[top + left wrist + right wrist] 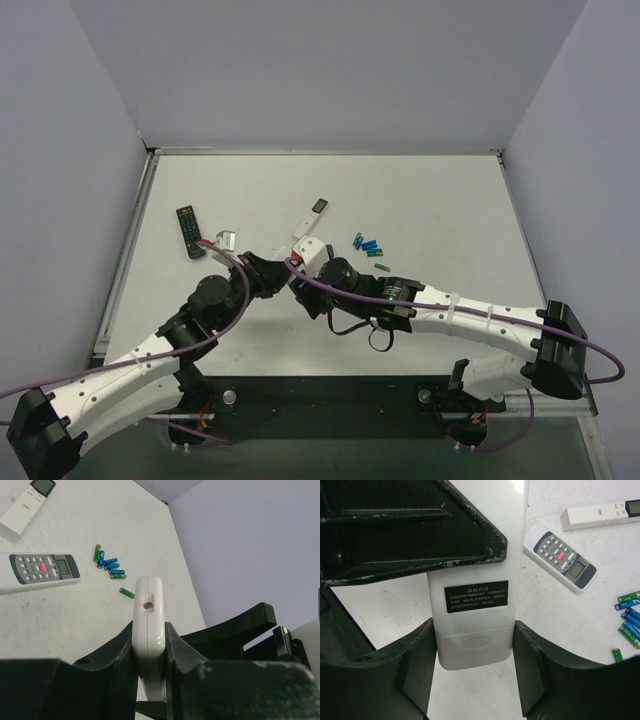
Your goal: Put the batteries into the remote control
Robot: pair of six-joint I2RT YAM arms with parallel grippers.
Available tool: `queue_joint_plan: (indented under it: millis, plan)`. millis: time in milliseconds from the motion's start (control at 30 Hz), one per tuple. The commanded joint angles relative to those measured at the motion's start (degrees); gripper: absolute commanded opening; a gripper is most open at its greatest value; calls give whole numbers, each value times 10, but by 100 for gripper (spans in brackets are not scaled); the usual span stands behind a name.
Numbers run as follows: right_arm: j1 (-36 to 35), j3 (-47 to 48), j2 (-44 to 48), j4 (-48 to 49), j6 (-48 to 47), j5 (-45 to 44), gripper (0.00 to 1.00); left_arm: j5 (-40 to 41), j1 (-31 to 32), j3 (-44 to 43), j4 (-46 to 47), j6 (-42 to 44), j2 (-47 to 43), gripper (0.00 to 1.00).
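The remote control (148, 592) is held off the table between both grippers. My left gripper (149, 629) is shut on its two flat faces, so I see it edge-on in the left wrist view. The right wrist view shows its white back (517, 540) with a black label and the battery cover. There my right gripper (474, 635) is shut across its width at the cover end. From above, the two grippers (285, 278) meet and hide it. The batteries (368, 244), green and blue (111, 566), lie in a small heap on the table. One green cell (127, 593) lies apart from the heap.
A white remote with a grey screen (40, 570) lies left of the heap. A slimmer white remote (312, 216) lies behind it. A long black remote (188, 230) is at the far left. Grey walls close the table's back and sides.
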State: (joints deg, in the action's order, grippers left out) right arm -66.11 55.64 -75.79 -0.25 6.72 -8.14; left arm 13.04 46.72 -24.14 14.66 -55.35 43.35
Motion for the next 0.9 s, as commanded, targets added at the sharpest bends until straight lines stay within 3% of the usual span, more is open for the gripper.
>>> queue_joint_plan:
  millis: [0, 67, 300, 367, 500, 700, 867]
  plan:
    - [-3, 11, 28, 24, 4, 8, 44, 35, -3, 29, 24, -10, -51, 0]
    - [-3, 6, 45, 30, 8, 14, 59, 51, -3, 54, 27, -20, -70, 0]
    - [10, -75, 134, 141, 41, 22, 84, 82, -20, 161, 75, -117, -178, 0]
    - [15, -107, 156, 165, 58, -1, 98, 97, -22, 196, 103, -142, -210, 0]
    - [35, -116, 165, 151, 137, -22, 100, 114, -22, 226, 124, -168, -245, 0]
    - [121, -136, 125, 199, 335, 151, 88, 127, -23, 256, 193, -210, -241, 0]
    - [127, -139, 71, 275, 413, 197, 87, 128, -22, 260, 225, -218, -207, 0]
